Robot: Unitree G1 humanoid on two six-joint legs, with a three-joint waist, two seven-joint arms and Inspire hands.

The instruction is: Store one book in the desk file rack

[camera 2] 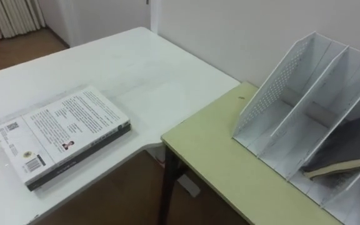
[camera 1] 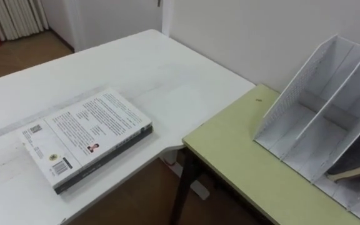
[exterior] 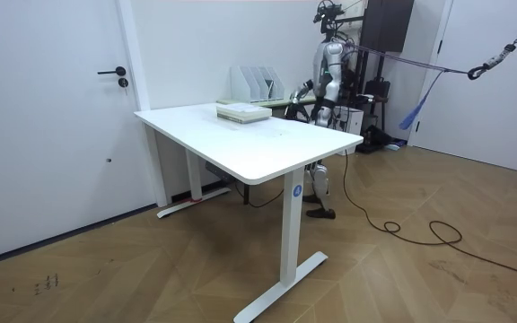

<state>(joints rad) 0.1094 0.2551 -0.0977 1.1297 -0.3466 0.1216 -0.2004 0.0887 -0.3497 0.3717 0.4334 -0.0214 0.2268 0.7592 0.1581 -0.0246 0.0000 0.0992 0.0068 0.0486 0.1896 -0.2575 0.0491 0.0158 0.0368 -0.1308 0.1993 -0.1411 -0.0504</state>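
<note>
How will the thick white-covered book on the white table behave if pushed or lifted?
The thick white-covered book lies flat, so it likely slides without tipping. It seems to rest on a darker book, which may drag along.

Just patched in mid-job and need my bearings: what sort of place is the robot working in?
Probably an office or study room: a white desk carrying stacked books, and beside it a green table with a white desk file rack against the wall.

White book [camera 1: 86, 134] lies flat, back cover up, atop a dark book [camera 1: 114, 153]; another book [camera 1: 355, 170] lies inside the white rack [camera 1: 292, 90].
</note>
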